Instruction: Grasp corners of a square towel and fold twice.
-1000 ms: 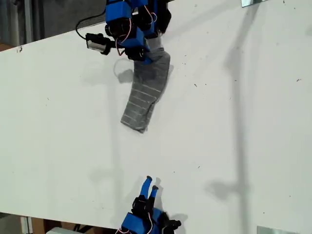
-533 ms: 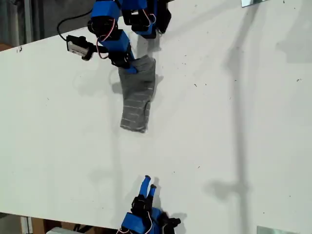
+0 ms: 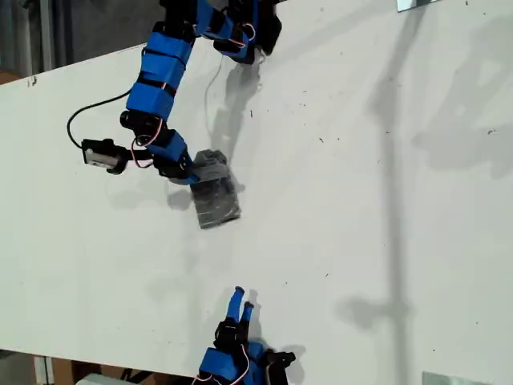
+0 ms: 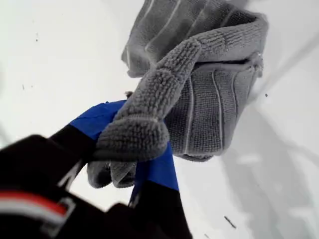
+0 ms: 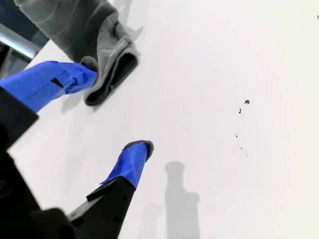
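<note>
One towel (image 3: 215, 195), dark grey, is partway through its second fold left of centre in the exterior view, a fold clamped by my first gripper (image 4: 130, 149). My second gripper (image 5: 112, 117), jaws parted and empty, is held apart, nearer that view's lower edge.

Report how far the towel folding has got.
Done: the towel is folded once. In hand: my first end effector holds a towel edge up in the second fold. Left: lay it down, release it and flatten the layers. My second end effector hangs open, off the cloth.
</note>
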### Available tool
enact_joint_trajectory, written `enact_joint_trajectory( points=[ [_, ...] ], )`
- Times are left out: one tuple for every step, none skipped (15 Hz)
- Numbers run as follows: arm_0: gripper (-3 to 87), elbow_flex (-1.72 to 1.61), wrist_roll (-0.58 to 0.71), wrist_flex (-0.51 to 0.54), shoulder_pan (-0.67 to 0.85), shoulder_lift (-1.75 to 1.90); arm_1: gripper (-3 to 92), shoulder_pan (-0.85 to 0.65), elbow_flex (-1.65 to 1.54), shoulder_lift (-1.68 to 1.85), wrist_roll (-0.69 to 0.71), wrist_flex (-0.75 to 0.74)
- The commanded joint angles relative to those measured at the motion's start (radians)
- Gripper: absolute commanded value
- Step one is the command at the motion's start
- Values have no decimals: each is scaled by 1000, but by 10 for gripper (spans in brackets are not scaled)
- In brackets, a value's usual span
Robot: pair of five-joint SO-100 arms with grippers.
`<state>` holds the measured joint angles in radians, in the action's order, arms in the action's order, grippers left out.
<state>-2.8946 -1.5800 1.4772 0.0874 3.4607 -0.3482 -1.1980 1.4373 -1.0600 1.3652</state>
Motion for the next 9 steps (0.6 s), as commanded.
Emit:
enact_joint_trajectory(
  points=[
    [279, -5, 0, -11, 9, 8, -1, -20, 190, -175, 63, -54],
    [278, -6, 3, -12, 11, 8, -1, -14, 245, -247, 103, -77],
    [278, -6, 9, -14, 15, 8, -1, -3, 270, -282, 140, -117],
    [278, -8, 12, -14, 18, 8, -1, 6, 270, -291, 161, -156],
    [278, -9, 14, -17, 21, 8, -1, 8, 270, -293, 183, -183],
    [278, -14, 14, -21, 23, 8, -1, 5, 270, -293, 192, -198],
    [278, -18, 12, -25, 21, 8, -1, -6, 272, -291, 192, -206],
    [278, -25, 11, -26, 20, 8, 56, -15, 272, -291, 192, -213],
    [278, -28, 9, -28, 18, 8, 167, -17, 272, -293, 201, -229]
  ],
)
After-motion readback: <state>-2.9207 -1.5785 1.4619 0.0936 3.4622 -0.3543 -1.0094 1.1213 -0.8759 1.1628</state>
